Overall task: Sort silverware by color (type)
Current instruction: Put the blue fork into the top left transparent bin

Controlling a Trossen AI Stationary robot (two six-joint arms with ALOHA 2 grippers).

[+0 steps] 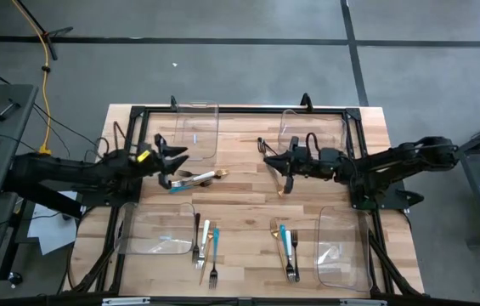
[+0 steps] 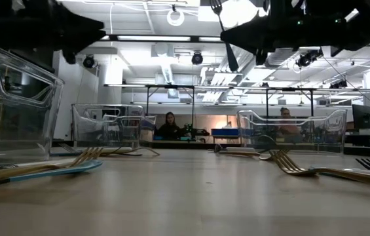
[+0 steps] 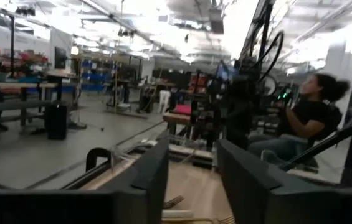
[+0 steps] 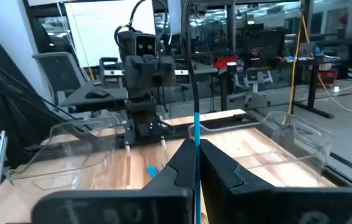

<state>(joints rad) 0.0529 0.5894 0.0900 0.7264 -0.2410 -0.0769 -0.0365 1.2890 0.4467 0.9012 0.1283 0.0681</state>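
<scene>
Left gripper at 9 o'clock, jaws parted, holding nothing, above loose forks, right gripper at 3 o'clock, jaws clamped on teal-handled utensil

High cam straight down, whole bench in frame. Low cam at benchtop level, facing the lab behind, forks close. Each wrist cam looks out past its own fingers at the other arm. All share the benchtop.
</scene>
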